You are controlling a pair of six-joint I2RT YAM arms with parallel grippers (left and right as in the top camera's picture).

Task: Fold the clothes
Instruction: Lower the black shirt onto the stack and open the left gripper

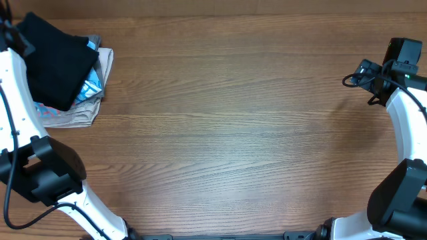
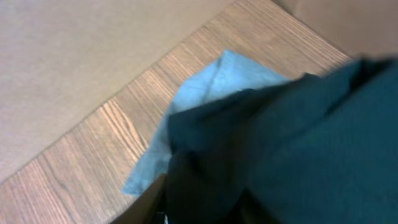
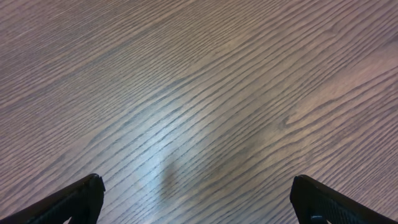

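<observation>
Black soft T-shirt (image 1: 57, 60), folded, atop rumpled grey garments (image 1: 80, 113); edges possibly creased.

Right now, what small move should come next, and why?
Probably draw the left arm back from the shirt: whether it is gripped over the pile cannot be told, but that arm's camera is partly filled with its fabric. The right claw hangs open over the table.

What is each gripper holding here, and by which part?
The right gripper is open over bare table, holding nothing. The left gripper's fingers are hidden against the black shirt over the pile; whether it grips the shirt cannot be told.
</observation>
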